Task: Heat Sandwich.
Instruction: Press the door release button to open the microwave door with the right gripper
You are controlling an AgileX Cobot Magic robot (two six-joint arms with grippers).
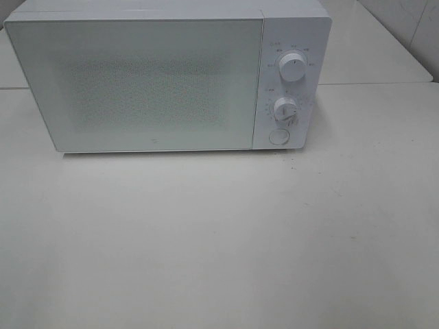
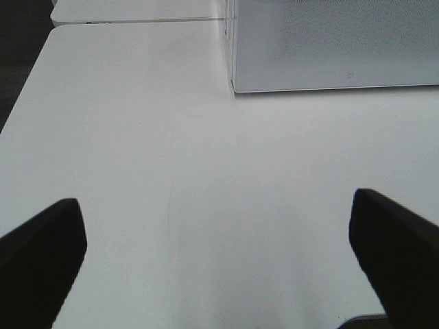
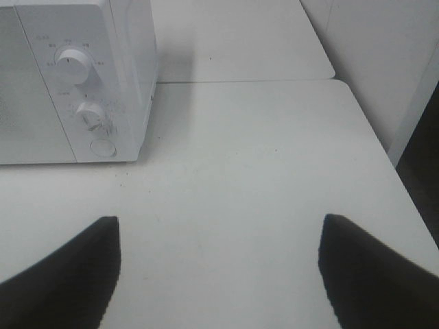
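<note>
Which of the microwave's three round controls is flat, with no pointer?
The bottom one: a plain white button, below the raised upper white dial and lower white dial.

microwave (image 1: 295,27) white. door (image 1: 144,86) pale grey-green, fine speckled dot mesh. upper knob (image 1: 293,68), lower knob (image 1: 284,108), button (image 1: 278,136) white, faint grey scale marks round the knobs. table (image 1: 219,240) plain off-white. left gripper (image 2: 214,202) and right gripper (image 3: 219,221) black. floor (image 2: 20,55) near-black.
</note>
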